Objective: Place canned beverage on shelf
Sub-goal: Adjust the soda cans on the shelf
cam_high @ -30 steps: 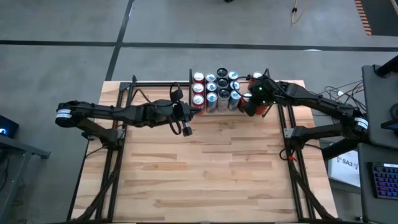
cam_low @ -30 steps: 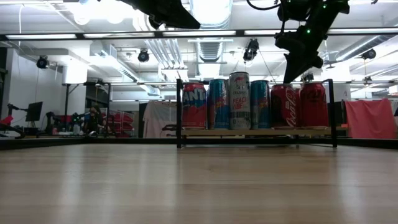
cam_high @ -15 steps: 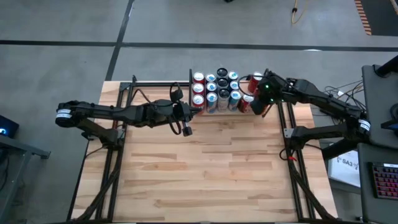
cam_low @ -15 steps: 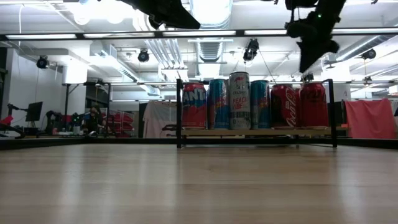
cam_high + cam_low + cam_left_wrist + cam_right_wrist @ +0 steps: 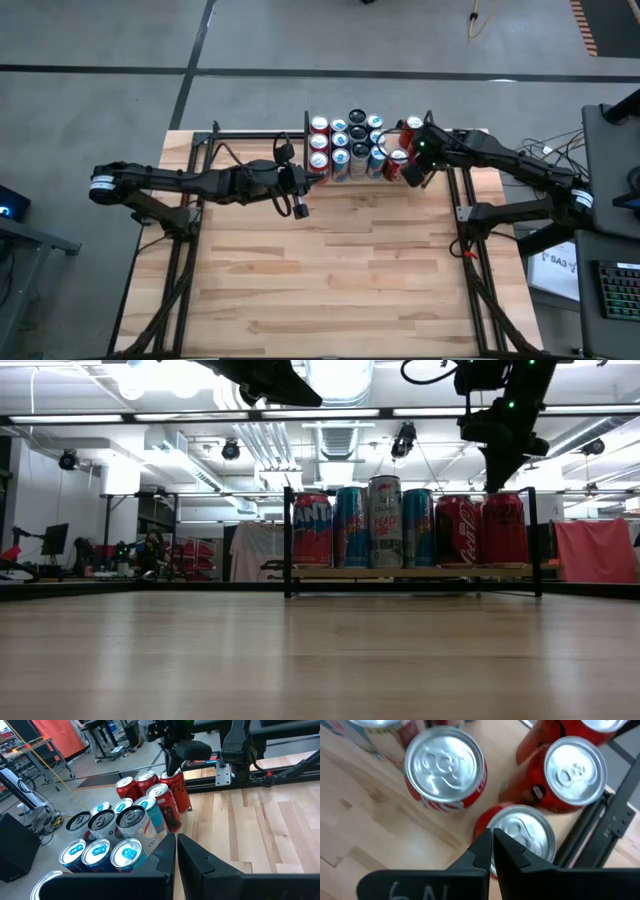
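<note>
- Right gripper [image 5: 491, 851] is shut with nothing between the fingers, hovering over the right end of the shelf [image 5: 410, 572], directly above a red can [image 5: 524, 836] at the front corner by the black side rail [image 5: 590, 835].
- Left gripper [image 5: 176, 851] is also shut and empty, parked just off the shelf's left end and raised above the tabletop [image 5: 330, 270].
- Cans [image 5: 352, 147] stand upright and close together on the shelf at the table's far edge; no can is loose on the table or in either grip, so the placing looks done or nearly so.
- Judgement: the step in hand is clearing away. Lift straight up before any sideways move, because the closed fingertips sit close over the lid. Sweeping low risks clipping the neighbouring red cans or the rail.
- Keep the left arm where it is; it is near the left-hand cans.
- Labels, low view: "FANTA" partly legible on the leftmost red can [image 5: 312, 528]; Coca-Cola script on a red can [image 5: 455, 530]; the tall silver can [image 5: 385, 520] reads "CEL…" in the left wrist view. Blue cans [image 5: 351, 526]: cannot read.
</note>
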`<state>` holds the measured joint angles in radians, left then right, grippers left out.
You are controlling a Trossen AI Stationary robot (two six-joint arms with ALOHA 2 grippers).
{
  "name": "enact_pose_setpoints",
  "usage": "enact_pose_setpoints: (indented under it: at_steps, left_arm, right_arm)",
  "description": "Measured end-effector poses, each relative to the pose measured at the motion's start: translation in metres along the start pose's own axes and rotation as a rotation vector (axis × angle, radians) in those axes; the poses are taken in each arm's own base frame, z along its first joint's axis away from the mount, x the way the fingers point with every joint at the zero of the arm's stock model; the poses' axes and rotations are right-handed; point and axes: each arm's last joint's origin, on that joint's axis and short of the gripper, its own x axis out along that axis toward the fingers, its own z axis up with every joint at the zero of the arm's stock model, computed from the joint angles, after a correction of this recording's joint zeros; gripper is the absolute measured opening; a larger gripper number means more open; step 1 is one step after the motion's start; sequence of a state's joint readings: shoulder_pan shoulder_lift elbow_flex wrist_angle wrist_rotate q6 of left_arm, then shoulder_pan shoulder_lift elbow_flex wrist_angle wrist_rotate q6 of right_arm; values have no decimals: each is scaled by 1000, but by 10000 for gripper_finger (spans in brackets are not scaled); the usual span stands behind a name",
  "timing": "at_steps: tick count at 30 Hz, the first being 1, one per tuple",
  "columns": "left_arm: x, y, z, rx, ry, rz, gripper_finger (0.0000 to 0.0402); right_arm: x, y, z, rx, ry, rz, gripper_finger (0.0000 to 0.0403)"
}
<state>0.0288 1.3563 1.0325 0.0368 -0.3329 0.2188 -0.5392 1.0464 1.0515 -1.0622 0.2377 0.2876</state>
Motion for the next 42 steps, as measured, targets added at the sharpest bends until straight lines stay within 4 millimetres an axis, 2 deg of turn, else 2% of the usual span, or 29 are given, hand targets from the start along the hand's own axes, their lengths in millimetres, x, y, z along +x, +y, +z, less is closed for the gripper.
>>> enact_pose_setpoints:
  at_steps: [13, 20, 31, 39, 42]
  left_arm:
    - [0, 0, 0, 0, 0, 0, 0]
    - [0, 0, 0, 0, 0, 0, 0]
    - [0, 0, 0, 0, -1, 0, 0]
    - [0, 0, 0, 0, -1, 0, 0]
    - [0, 0, 0, 0, -1, 0, 0]
  right_arm:
    - [-3, -4, -3, 9, 4, -57, 9]
    - [6, -3, -6, 0, -1, -65, 9]
    - [7, -2, -3, -31, -38, -66, 9]
    - [7, -2, -2, -55, -39, -73, 9]
    - [0, -3, 2, -51, -61, -85, 9]
